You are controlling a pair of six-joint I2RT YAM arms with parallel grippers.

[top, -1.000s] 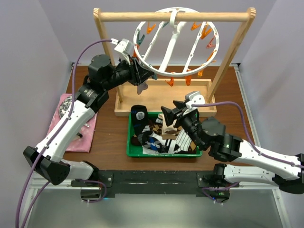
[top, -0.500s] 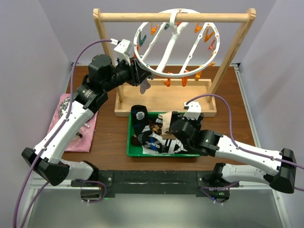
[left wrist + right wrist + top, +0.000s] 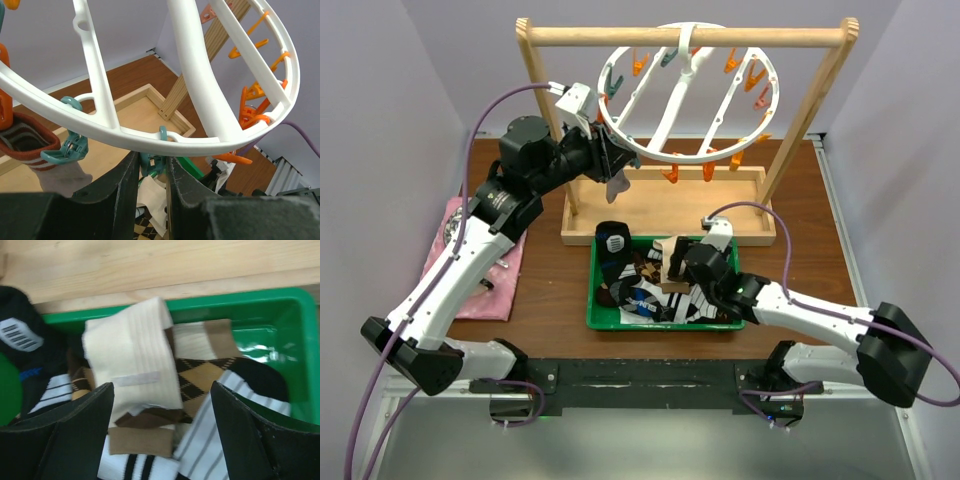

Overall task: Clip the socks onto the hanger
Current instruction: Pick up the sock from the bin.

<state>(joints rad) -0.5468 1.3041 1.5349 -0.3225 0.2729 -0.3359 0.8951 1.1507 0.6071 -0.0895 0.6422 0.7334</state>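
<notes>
The white ring hanger [image 3: 676, 100] hangs by its hook from the wooden bar, with orange and teal pegs round it. My left gripper [image 3: 613, 160] is at its near-left rim, shut on a teal peg [image 3: 152, 162] under the ring [image 3: 200, 145]. A grey sock with a red-brown cuff [image 3: 35, 150] hangs from the neighbouring teal peg. My right gripper [image 3: 672, 262] is open low over the socks in the green tray [image 3: 595, 300]. Between its fingers lie a beige sock [image 3: 135, 360], a brown argyle sock [image 3: 205, 377] and a black-and-white striped sock [image 3: 230, 430].
The light wooden frame [image 3: 680, 36] stands on a wooden base tray [image 3: 650, 215] behind the green tray. A pink cloth [image 3: 485, 270] lies at the left under my left arm. A black sock with a white label [image 3: 20, 330] lies at the tray's left end.
My right gripper has dropped from above the tray down close over the socks, still open. The hanger has hardly moved, nor has my left gripper.
</notes>
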